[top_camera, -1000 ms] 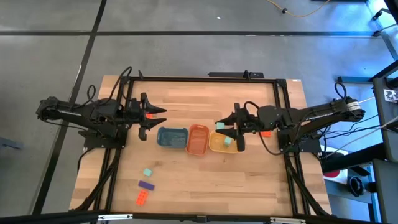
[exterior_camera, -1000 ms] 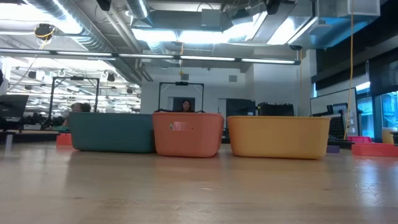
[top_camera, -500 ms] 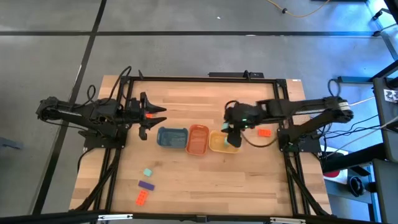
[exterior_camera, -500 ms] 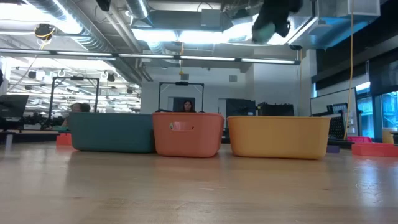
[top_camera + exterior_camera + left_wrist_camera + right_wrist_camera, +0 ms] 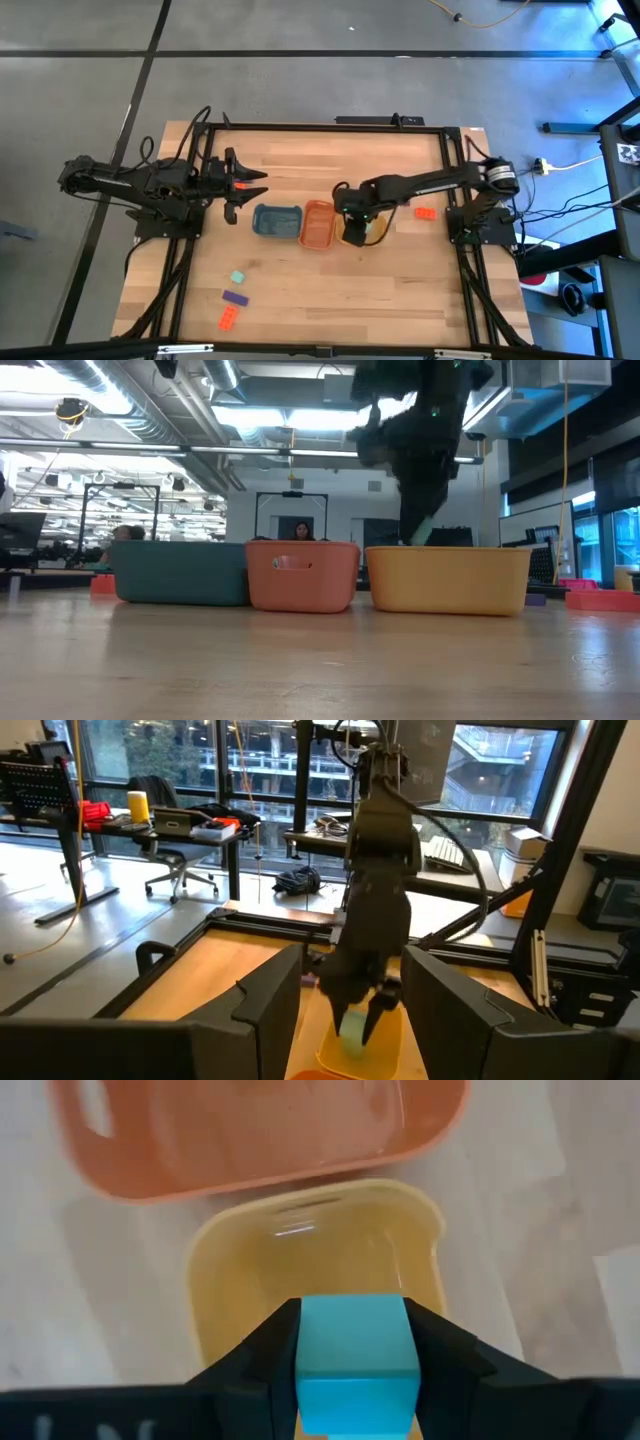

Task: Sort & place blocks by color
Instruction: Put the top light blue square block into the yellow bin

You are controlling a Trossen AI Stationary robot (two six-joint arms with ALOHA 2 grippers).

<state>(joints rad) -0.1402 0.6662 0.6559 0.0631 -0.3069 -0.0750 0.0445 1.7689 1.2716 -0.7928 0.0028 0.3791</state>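
High view: three trays sit in a row mid-tabletop (image 5: 300, 160): a blue tray (image 5: 276, 221), an orange tray (image 5: 318, 224) and a yellow tray (image 5: 361, 232). The right gripper (image 5: 352, 222) reaches over the yellow tray. The left gripper (image 5: 247, 187) waits near the blue tray, its fingers spread with nothing between them. Three blocks lie well apart from the trays near the front left: a mint green block (image 5: 238, 277), a purple block (image 5: 235, 297) and an orange-red block (image 5: 229, 319). Another orange-red block (image 5: 425, 212) lies beside the right arm.

Low view: the right gripper (image 5: 420, 530) comes down from above, just over the yellow tray (image 5: 448, 582), with a mint piece at its tip.

Left wrist view: the right gripper (image 5: 357, 1020) hangs over the yellow tray (image 5: 385, 1045), clamped on a held mint block (image 5: 353, 1025).

Right wrist view: the two dark fingers (image 5: 262, 1355) press on either side of the held mint block (image 5: 355, 1350), directly above the yellow tray (image 5: 225, 1270), with the orange tray (image 5: 270, 1130) just beyond.
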